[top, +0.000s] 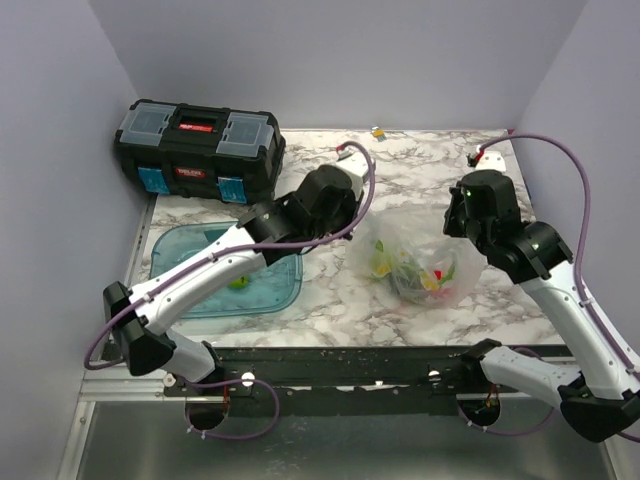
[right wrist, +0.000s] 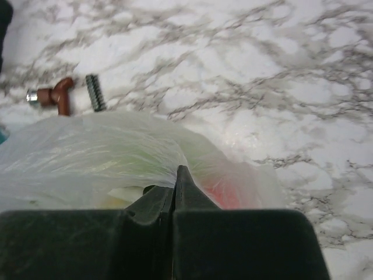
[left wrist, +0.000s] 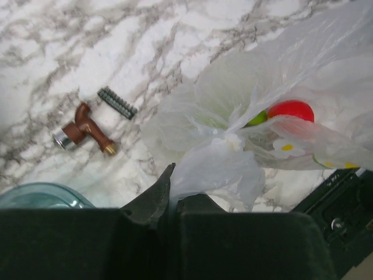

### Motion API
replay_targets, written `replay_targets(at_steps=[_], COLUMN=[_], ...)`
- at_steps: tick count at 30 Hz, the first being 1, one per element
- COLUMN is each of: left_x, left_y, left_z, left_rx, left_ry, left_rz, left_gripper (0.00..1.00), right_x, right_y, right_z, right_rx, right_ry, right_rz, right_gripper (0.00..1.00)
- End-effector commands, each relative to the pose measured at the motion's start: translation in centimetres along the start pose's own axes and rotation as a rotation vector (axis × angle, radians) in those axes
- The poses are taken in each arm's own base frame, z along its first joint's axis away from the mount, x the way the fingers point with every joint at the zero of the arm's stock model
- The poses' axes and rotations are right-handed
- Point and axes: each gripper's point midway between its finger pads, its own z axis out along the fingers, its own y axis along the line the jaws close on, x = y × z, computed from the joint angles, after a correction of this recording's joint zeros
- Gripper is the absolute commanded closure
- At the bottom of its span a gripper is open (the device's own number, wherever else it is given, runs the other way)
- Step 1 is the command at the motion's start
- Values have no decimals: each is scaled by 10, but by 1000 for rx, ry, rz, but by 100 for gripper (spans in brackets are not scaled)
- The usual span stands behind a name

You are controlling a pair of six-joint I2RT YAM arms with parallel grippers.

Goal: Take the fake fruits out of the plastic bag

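Plastic bag (top: 415,262) sits on the marble surface (top: 420,160), centre-right, between the two arms. One bag.

Film is thin, soft and crinkly. It likely weighs almost nothing itself, so the load is the fake fruits (top: 425,275) inside: glossy, hard and probably slick.

Best hold looks like the bunched film at the mouth, one side each, pulling apart.

Left pincer (left wrist: 178,189) is clenched on a gathered wad of film. Right pincer (right wrist: 176,181) is clenched at the bag's upper skin, seemingly with a fold caught.

Count through the film: one red fruit (left wrist: 291,109) and one green fruit (left wrist: 256,118) touching it. Yellow patches may be print or fruit, so the full tally cannot be told.

Also one blue tray (top: 175,250) and one toolbox (top: 198,150).
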Motion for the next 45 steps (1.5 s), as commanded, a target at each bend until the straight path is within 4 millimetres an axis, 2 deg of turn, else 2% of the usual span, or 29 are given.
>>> replay_targets(at_steps=[1, 4, 6, 7, 9, 11, 13, 15, 17, 19, 21, 24, 27, 31, 32, 36, 38, 40, 42, 45], left_x=[-70, -105, -116, -120, -117, -99, -64, -27, 3, 16, 25, 30, 26, 12, 9, 0, -3, -4, -5, 1], left_y=[11, 21, 28, 31, 37, 41, 45, 48, 38, 21, -2, -28, -34, -53, -58, -66, -55, -50, -53, -63], left_z=[-5, -7, -10, -13, -18, -17, -13, -16, -29, -56, -85, -128, -163, -186, -184, -147, -119, -98, -79, -53], left_rx=[-50, -130, -158, -173, -171, -135, -80, -26, 79, 209, 359, 540, 598, 727, 746, 614, 457, 377, 340, 319], left_ry=[-106, -188, -219, -235, -236, -204, -120, -33, -5, -41, -76, -128, -198, -261, -280, -379, -404, -379, -336, -279], left_rz=[111, 186, 233, 247, 278, 269, 217, 129, 43, -22, -69, -116, -138, -161, -178, -212, -262, -286, -286, -288], left_gripper=[100, 100, 100, 100, 100, 78, 49, 36, 22, 13, 8, 4, 2, 2, 2, 3, 7, 17, 36, 44], right_x=[-63, -89, -96, -97, -84, -51, -12, 21, 44, 58, 66, 62, 52, 40, 39, 36, 33, 30, 26, 21], right_y=[-41, -38, -32, -26, 1, 28, 46, 59, 72, 87, 99, 101, 101, 112, 117, 122, 119, 115, 112, 111], right_z=[-18, -31, -37, -38, -33, -21, -10, -6, -8, -13, -18, -23, -27, -36, -40, -40, -39, -38, -40, -44], right_rx=[249, 229, 180, 136, -25, -175, -273, -359, -450, -546, -618, -639, -639, -704, -737, -761, -740, -712, -695, -695], right_ry=[-230, -297, -319, -324, -289, -174, -48, 31, 80, 120, 153, 143, 122, 109, 109, 110, 101, 91, 74, 58], right_rz=[147, 160, 150, 147, 103, 55, 41, 60, 97, 137, 178, 199, 185, 188, 190, 193, 181, 177, 178, 191], right_gripper=[99, 99, 99, 99, 99, 99, 99, 99, 99, 99, 99, 99, 99, 99, 99, 99, 99, 99, 99, 99])
